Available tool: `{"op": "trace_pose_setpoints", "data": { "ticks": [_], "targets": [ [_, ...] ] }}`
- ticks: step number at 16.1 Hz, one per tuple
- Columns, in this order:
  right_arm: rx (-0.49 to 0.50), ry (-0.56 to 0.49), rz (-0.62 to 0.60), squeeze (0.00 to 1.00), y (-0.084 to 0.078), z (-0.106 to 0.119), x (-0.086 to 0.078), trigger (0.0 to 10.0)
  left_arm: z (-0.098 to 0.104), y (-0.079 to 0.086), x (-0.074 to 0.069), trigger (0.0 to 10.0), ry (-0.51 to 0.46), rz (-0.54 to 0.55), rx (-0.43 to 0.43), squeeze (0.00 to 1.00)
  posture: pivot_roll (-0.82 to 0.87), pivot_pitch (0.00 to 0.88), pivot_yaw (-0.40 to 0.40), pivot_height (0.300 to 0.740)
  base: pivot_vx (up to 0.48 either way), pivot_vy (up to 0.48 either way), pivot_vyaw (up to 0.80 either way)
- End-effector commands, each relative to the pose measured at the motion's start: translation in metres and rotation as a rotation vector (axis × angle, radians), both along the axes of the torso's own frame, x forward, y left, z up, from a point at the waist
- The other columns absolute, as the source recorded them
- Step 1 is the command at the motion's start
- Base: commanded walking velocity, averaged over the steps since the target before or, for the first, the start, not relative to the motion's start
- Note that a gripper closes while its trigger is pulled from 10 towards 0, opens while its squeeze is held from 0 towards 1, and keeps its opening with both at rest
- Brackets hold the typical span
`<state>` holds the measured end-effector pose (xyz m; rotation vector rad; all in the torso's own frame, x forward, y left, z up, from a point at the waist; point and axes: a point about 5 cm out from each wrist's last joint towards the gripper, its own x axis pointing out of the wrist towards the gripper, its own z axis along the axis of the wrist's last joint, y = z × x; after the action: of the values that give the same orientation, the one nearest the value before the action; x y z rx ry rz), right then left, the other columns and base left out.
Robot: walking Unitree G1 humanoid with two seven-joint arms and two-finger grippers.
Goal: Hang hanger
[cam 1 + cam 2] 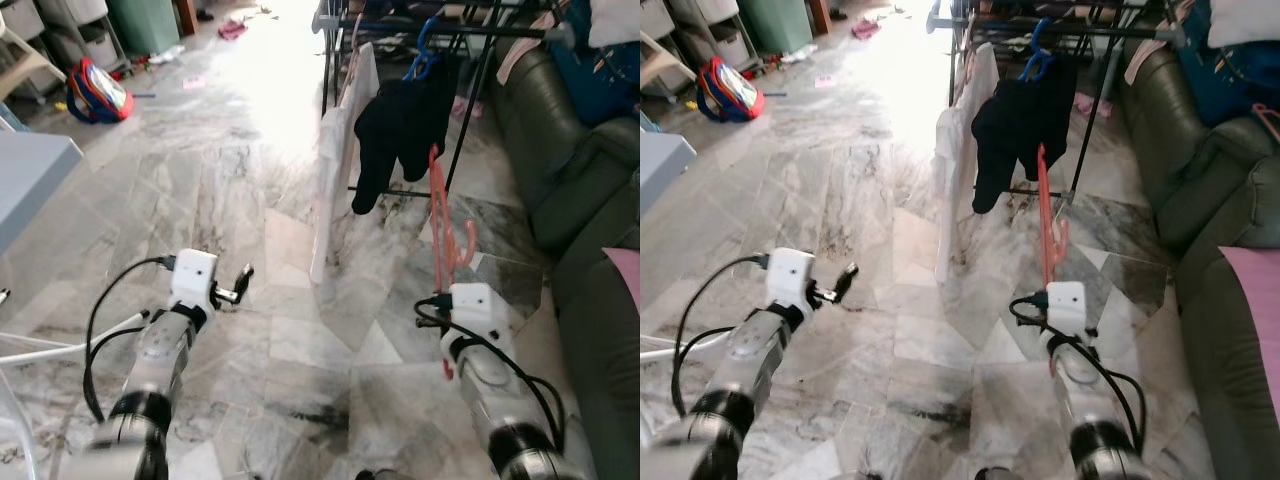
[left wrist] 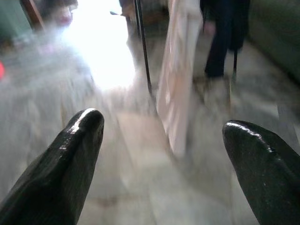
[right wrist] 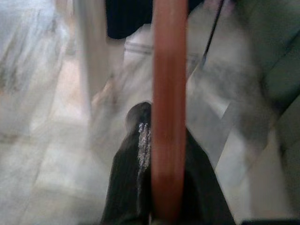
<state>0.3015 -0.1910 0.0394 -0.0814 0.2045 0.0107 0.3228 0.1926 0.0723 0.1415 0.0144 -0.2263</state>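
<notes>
In front of the robot's right arm, the hanger stands almost upright, its long axis running from the right gripper up toward the drying rack. Its upper end points away from the robot and a little to the left, and it reaches about to the lower edge of the black garment that hangs on the rack. The hanger is salmon-red plastic, thin and flat, with a curved part low on its right side, just above the gripper. In the right wrist view it appears as one broad reddish bar with the black fingers closed against it from both sides, so the gripper is clamped on the hanger.

The left gripper is held forward over the marble floor, and its two fingers stand wide apart with nothing between them. Beside the black garment hangs a long white garment, and a blue hanger sits on the rail above. A dark green sofa is on the right; the wrist pictures are blurred, so finer details of the grip probably cannot be judged.
</notes>
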Motion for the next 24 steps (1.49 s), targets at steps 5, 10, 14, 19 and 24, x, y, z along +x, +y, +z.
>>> {"op": "trace_pose_setpoints", "data": {
  "ticks": [5, 10, 14, 19, 24],
  "targets": [
    [-0.029, -0.15, -0.001, 0.0, -0.004, 0.039, -0.024, 10.0, 0.019, 0.006, -0.028, 10.0, -0.177, 0.126, -0.004, 0.0, -0.05, 0.149, -0.019, 0.74, 0.0, 0.0, 0.0],
    [-0.039, -0.081, -0.088, 0.0, -0.009, 0.045, -0.039, 10.0, 0.036, -0.003, -0.02, 10.0, -0.212, 0.132, -0.015, 0.0, -0.06, 0.174, -0.031, 0.74, 0.0, 0.0, 0.0],
    [-0.103, -0.225, -0.162, 0.0, -0.015, 0.082, -0.027, 10.0, 0.078, -0.018, 0.005, 10.0, -0.359, 0.129, -0.012, 0.0, -0.08, 0.185, -0.017, 0.74, 0.0, 0.0, 0.0],
    [-0.122, -0.255, -0.171, 0.0, -0.006, 0.096, -0.019, 10.0, 0.103, -0.021, 0.02, 10.0, -0.397, 0.126, -0.026, 0.0, -0.09, 0.192, 0.016, 0.74, 0.0, 0.0, 0.0],
    [-0.039, -0.088, -0.242, 0.0, -0.005, 0.067, -0.048, 10.0, 0.039, 0.017, -0.028, 10.0, -0.194, 0.211, 0.023, 0.0, -0.08, 0.207, 0.016, 0.74, 0.0, 0.0, 0.0]
  ]
}}
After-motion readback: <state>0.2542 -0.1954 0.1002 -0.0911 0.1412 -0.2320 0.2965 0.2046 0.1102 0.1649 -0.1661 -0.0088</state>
